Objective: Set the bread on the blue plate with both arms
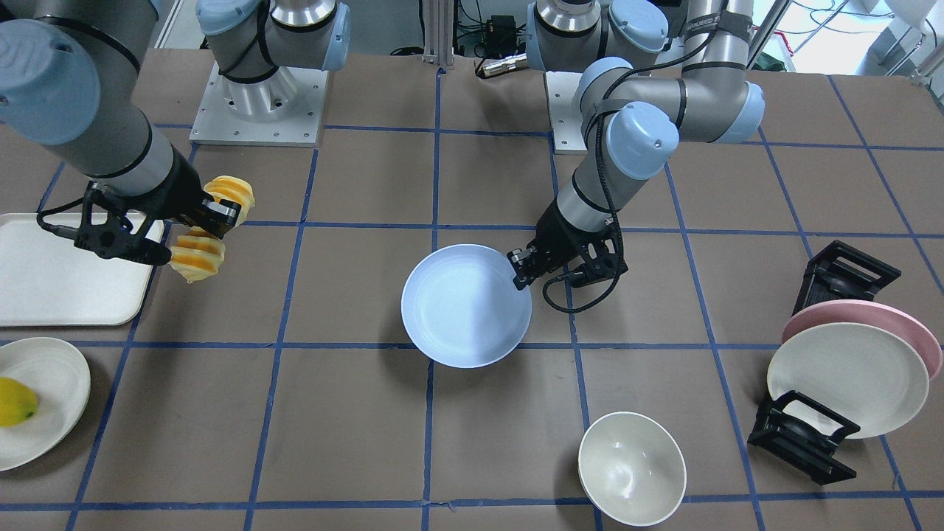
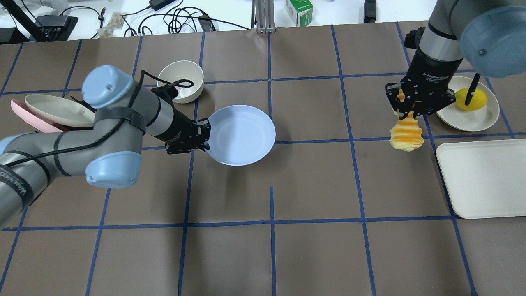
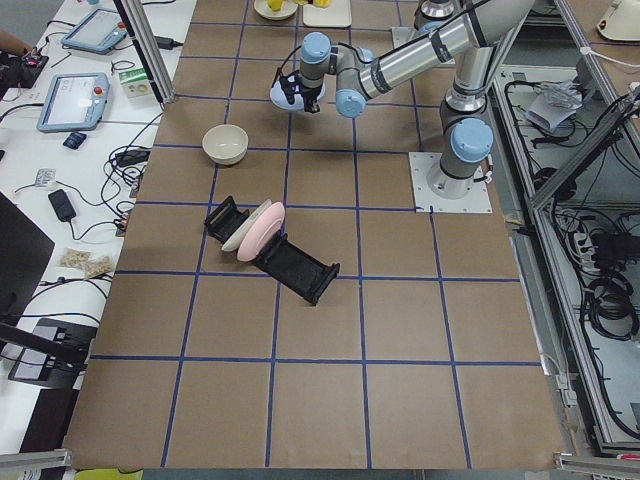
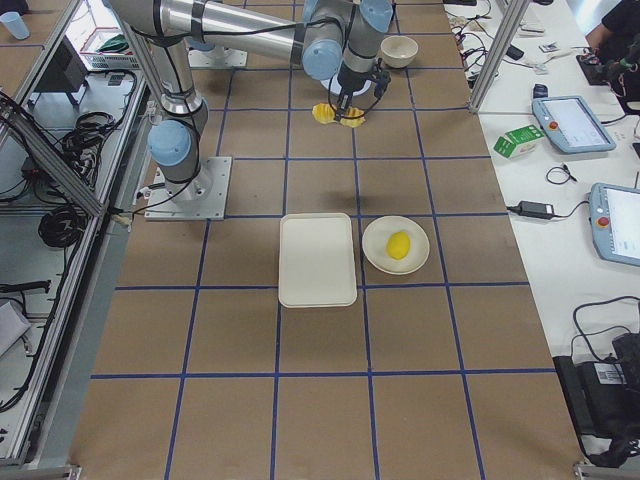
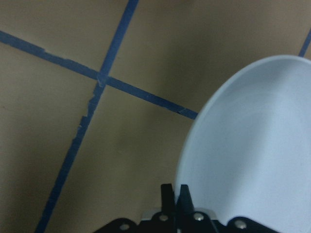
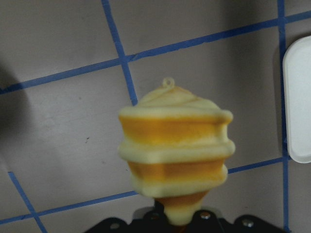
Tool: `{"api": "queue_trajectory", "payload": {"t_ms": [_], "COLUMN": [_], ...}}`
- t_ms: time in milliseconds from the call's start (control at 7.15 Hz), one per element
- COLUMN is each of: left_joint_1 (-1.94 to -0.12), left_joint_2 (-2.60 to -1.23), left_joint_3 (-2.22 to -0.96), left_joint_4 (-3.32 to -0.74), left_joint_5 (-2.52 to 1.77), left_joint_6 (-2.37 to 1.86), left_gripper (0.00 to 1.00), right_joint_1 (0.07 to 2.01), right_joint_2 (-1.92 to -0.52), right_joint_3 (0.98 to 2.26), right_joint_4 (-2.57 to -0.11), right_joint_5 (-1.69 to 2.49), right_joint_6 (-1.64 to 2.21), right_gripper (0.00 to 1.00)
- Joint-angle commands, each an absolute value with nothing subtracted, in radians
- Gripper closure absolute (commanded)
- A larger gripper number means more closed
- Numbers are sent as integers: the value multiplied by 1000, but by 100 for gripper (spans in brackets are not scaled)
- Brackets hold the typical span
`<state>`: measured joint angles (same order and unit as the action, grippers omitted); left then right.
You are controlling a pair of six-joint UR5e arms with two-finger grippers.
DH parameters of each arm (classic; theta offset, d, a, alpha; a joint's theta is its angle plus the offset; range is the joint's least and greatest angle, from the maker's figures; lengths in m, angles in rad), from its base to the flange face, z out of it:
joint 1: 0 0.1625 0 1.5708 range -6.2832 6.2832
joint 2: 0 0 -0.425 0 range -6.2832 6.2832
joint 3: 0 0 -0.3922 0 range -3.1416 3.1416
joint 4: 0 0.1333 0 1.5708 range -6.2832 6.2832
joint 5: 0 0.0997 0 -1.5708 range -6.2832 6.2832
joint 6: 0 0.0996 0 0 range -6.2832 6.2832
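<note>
The blue plate (image 1: 464, 304) is held above the table middle, tilted. My left gripper (image 1: 521, 270) is shut on its rim; the pinch shows in the left wrist view (image 5: 176, 194) and in the overhead view (image 2: 204, 135). The plate also shows in the overhead view (image 2: 241, 134) and the left wrist view (image 5: 252, 150). The bread (image 1: 203, 243), a ridged yellow-orange loaf, hangs in my right gripper (image 1: 195, 225), which is shut on its middle, above the table beside the tray. It shows too in the overhead view (image 2: 407, 133) and the right wrist view (image 6: 176, 155).
A cream tray (image 1: 59, 273) lies by the right arm. A cream plate (image 1: 44, 398) holds a yellow fruit (image 1: 15, 402). A white bowl (image 1: 632, 467) stands near the front. A black rack (image 1: 818, 435) holds a pink plate (image 1: 914, 328) and a cream plate (image 1: 848, 376).
</note>
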<state>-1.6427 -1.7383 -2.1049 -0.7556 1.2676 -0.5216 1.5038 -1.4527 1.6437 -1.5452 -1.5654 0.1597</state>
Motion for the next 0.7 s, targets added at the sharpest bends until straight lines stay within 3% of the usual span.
{"api": "queue_trajectory", "payload": {"t_ms": [0, 559], "left_joint_1": [-1716, -1759], "left_joint_2": [-1802, -1832], "left_joint_3": [-2112, -2153], "left_joint_4": [-695, -676], "left_joint_5": [1270, 1302], "left_joint_6": [-580, -609], "left_gripper": [100, 97], "right_joint_1": [1569, 1710], "right_joint_2": [-1436, -1353], "right_joint_3": [1651, 1651], "right_joint_4": [-1634, -1765], "right_joint_5": [-1500, -1502], "right_joint_6": [239, 288], "right_gripper": [100, 100]}}
